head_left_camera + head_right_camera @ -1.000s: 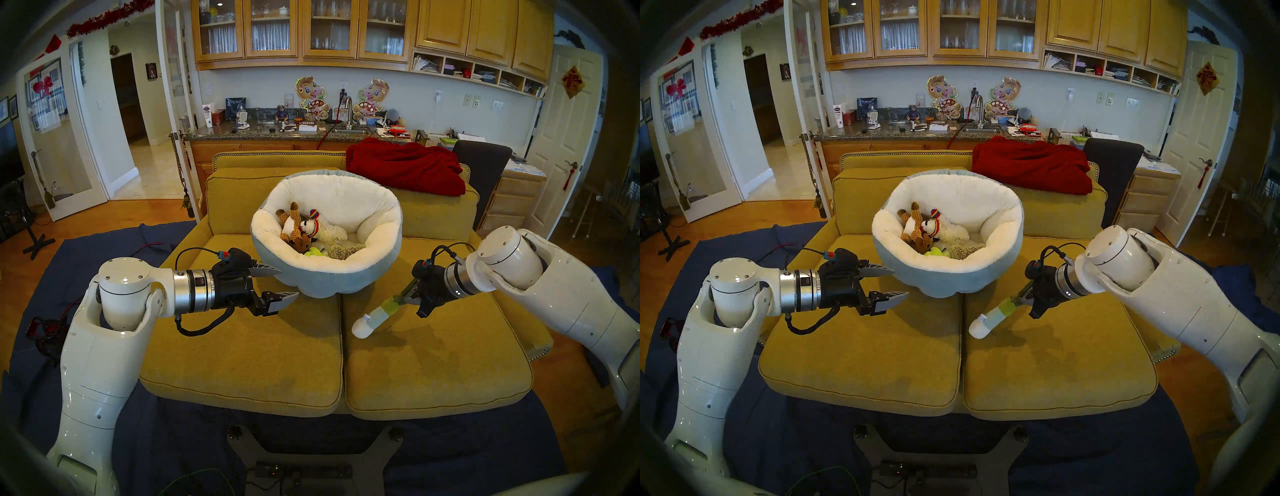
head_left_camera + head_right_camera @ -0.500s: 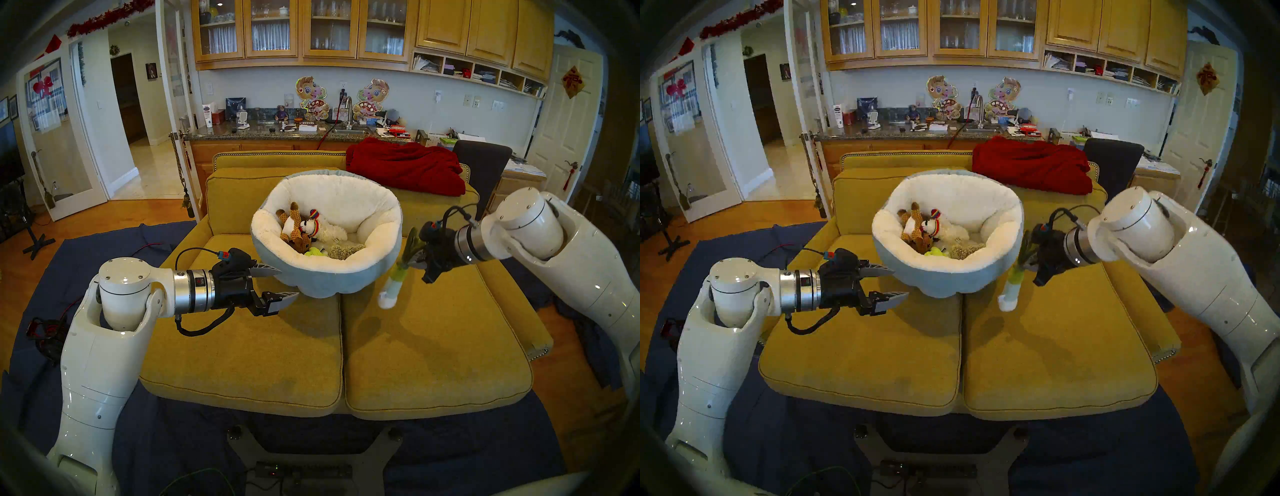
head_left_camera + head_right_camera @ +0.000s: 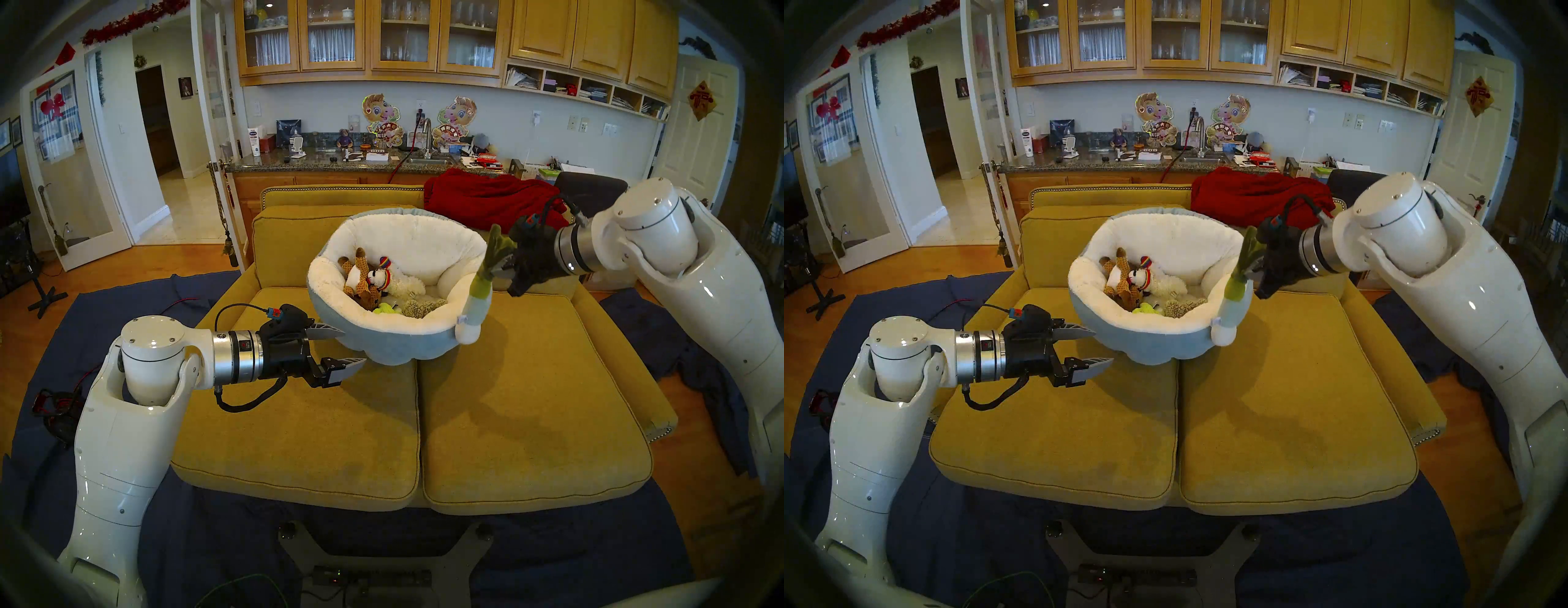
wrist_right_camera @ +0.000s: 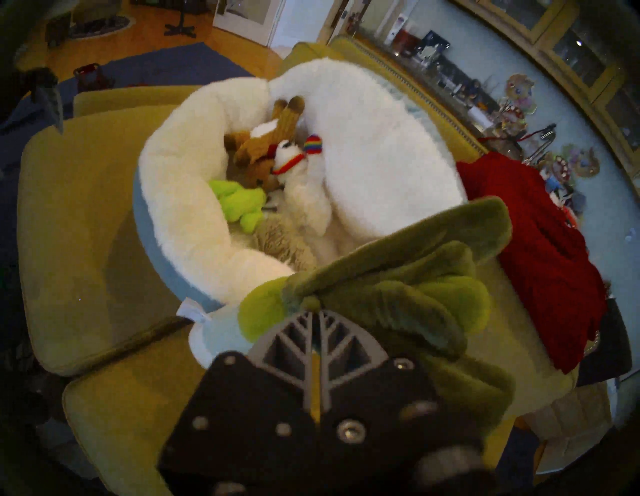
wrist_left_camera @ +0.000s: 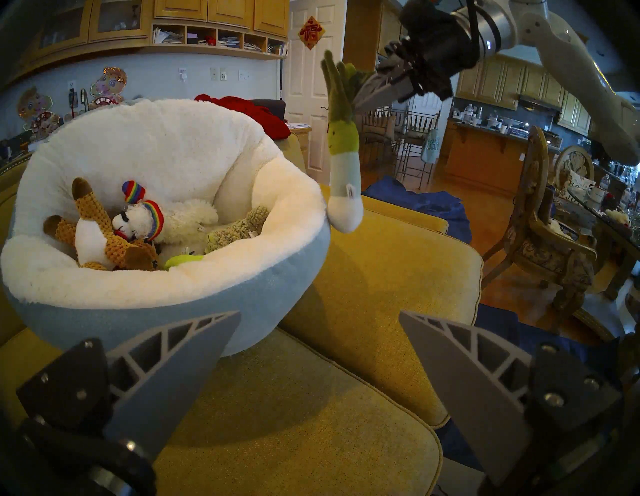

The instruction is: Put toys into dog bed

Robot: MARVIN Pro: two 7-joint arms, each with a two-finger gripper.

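Right fingers (image 3: 500,268) pinching the plush white-and-green leek (image 3: 476,305) by its dark leaves; it dangles at centre right of the head view, bulb beside the outer rim of the round blue-grey, cream-fleece dog bed (image 3: 407,344). To do well: carry the bulb over the rim before letting go. Left fingers (image 3: 339,346) spread, empty, lower left.

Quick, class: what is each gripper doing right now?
Left gripper: open, holding nothing.
Right gripper: shut on the white-and-green plush leek, gripped by its dark green leaves.
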